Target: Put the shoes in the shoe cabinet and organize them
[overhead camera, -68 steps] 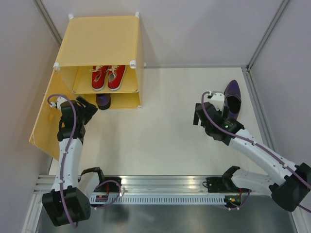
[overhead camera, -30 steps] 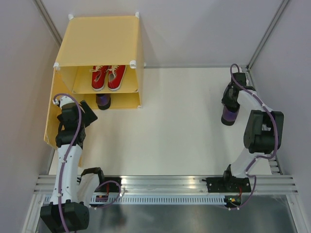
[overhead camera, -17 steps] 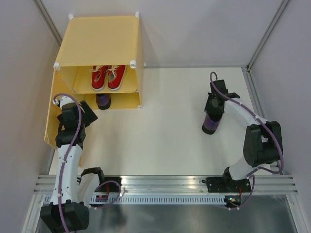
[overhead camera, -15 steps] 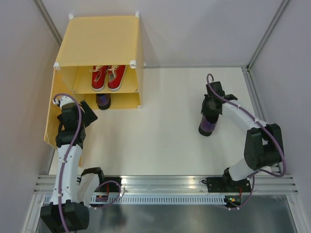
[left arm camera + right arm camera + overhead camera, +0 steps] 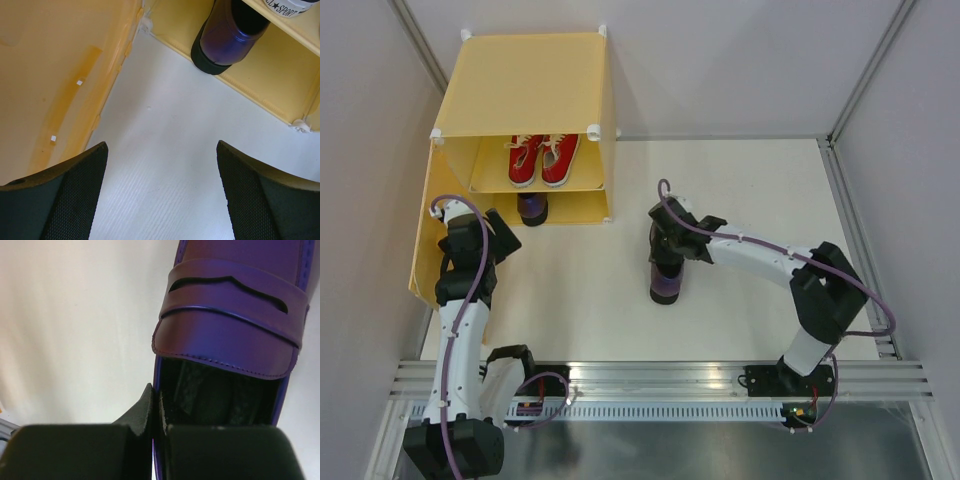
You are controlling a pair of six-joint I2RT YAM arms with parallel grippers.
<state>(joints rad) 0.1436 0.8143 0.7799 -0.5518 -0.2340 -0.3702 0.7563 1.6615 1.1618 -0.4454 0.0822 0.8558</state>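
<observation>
The yellow-orange shoe cabinet (image 5: 525,85) stands at the back left with its door (image 5: 420,235) swung open. A pair of red sneakers (image 5: 542,158) sits on its inner shelf. One dark purple slip-on (image 5: 532,208) (image 5: 227,35) stands in the lower compartment, heel outward. The second purple slip-on (image 5: 665,282) (image 5: 235,315) hangs toe-down over the table's middle, with my right gripper (image 5: 667,255) (image 5: 160,410) shut on the side wall of its opening. My left gripper (image 5: 503,237) (image 5: 162,195) is open and empty, between the door and the cabinet's lower front.
In the left wrist view the open door (image 5: 50,75) fills the left side, close to the left finger. Grey walls enclose the white table (image 5: 740,190) on three sides. An aluminium rail (image 5: 660,380) runs along the near edge.
My right arm has swung from the far right to the table's middle, carrying the purple slip-on toward the cabinet. The left arm has hardly moved.
</observation>
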